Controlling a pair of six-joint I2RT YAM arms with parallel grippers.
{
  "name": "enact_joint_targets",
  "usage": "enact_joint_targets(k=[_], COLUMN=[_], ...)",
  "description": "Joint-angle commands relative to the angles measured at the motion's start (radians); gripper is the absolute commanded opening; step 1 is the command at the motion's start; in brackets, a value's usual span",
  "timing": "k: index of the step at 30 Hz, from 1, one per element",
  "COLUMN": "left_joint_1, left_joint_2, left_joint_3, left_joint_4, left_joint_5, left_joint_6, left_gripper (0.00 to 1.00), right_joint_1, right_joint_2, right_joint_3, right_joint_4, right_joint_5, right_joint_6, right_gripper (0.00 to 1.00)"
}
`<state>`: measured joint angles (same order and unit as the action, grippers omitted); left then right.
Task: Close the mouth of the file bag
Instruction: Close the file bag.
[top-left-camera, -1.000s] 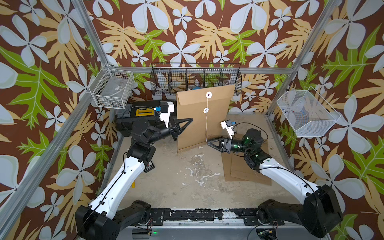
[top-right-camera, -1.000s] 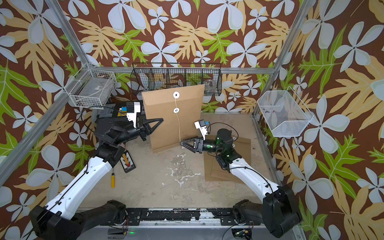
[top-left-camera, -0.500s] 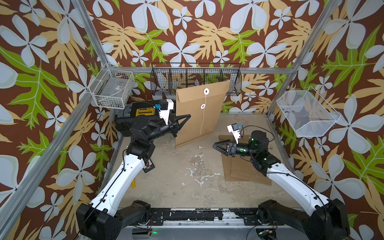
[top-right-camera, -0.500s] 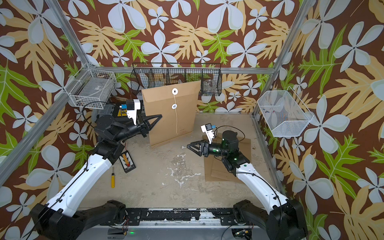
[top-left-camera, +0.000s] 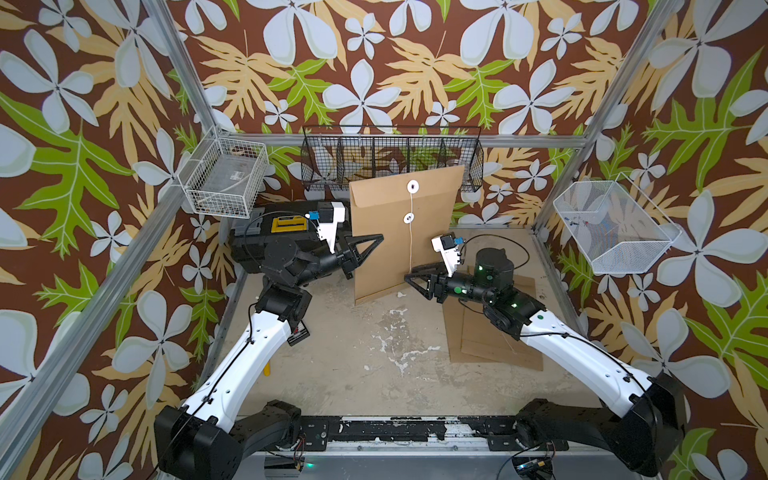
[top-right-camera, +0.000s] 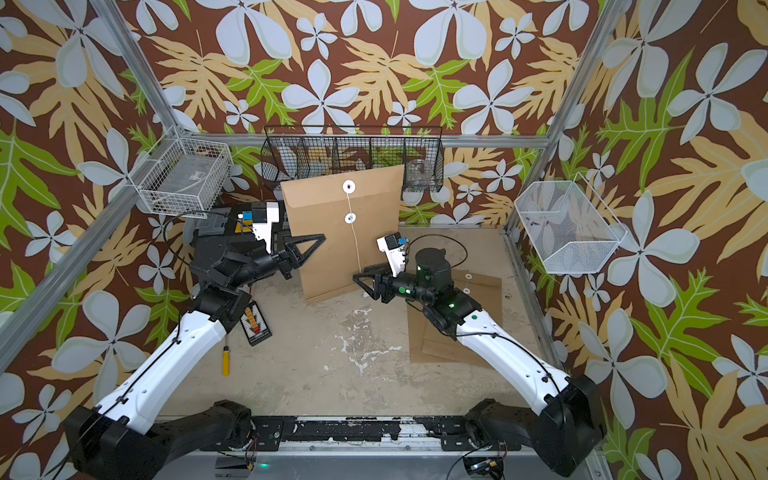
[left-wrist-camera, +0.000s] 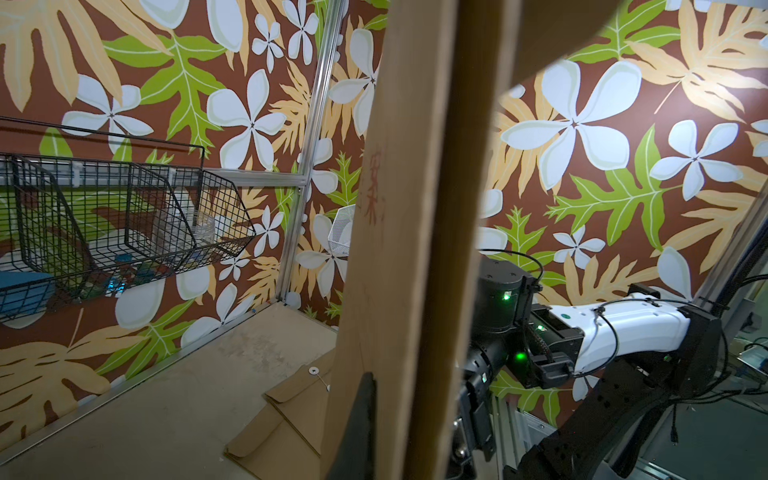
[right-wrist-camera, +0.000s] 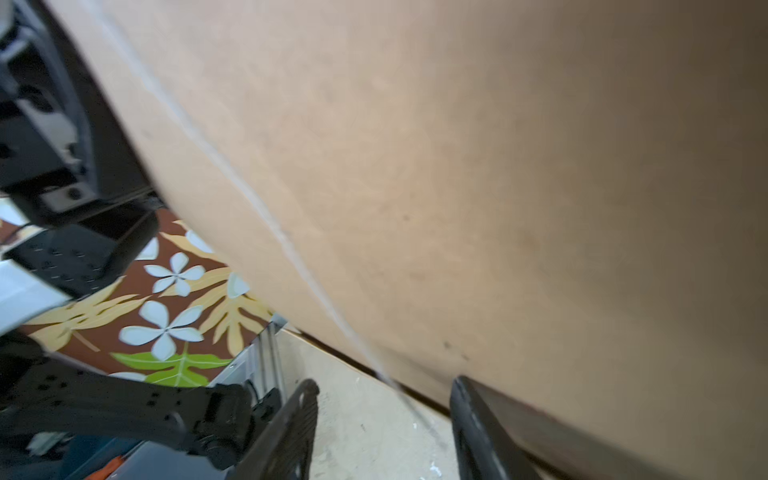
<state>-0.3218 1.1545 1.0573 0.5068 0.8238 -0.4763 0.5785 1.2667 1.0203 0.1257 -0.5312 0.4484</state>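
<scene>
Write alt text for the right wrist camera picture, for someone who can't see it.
A brown file bag fills most of the frame, its white string running diagonally toward the gap between the open fingers of the right gripper.

Reaching in again: my right gripper (top-left-camera: 409, 277), pulled back half a second ago, returns to the dangling string (top-left-camera: 411, 245) with narrower jaws, while the file bag (top-left-camera: 432, 216), briefly tilted in my left gripper (top-left-camera: 376, 241), swings back upright.

Left pincer (top-left-camera: 376, 240) clamped tight, raised; right pincer (top-left-camera: 408, 277) lower, jaws parted, aimed leftward.
</scene>
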Motion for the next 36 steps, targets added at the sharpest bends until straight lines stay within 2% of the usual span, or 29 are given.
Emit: enact_joint_targets(k=[1,6,13,21,23,26,31,36], left_joint_1=[-0.007,-0.011,-0.014,-0.016,-0.017,-0.016,-0.016,-0.017], left_joint_2=[-0.014,-0.018,-0.015,-0.015,-0.014,-0.016,-0.014,-0.003], left_joint_3=[-0.007,-0.01,-0.014,-0.015,-0.015,-0.016,-0.011,-0.007], left_joint_4=[0.07,0.065,0.07,0.073,0.077,0.071,0.03,-0.027], left_joint_5=[0.021,0.026,0.022,0.02,0.021,0.017,-0.023,-0.039], left_joint_6=[-0.045,-0.049,-0.052,-0.06,-0.064,-0.059,-0.049,-0.016], left_gripper=[0.0,0.0,0.0,0.0,0.0,0.0,0.0,0.0], right_joint_1=[0.024,0.043,0.062,0.095,0.097,0.097,0.102,0.181], right_joint_2=[0.004,0.018,0.031,0.055,0.063,0.062,0.029,0.02], right_joint_3=[0.011,0.021,0.018,0.027,0.028,0.026,0.006,0.043], right_joint_4=[0.015,0.032,0.081,0.127,0.139,0.157,0.147,0.032], right_joint_5=[0.156,0.182,0.171,0.155,0.159,0.159,0.177,0.251], right_joint_6=[-0.082,-0.117,-0.093,-0.061,-0.052,-0.039,-0.037,-0.094], right_gripper=[0.52,0.47,0.4,0.37,0.32,0.18,0.0,0.0])
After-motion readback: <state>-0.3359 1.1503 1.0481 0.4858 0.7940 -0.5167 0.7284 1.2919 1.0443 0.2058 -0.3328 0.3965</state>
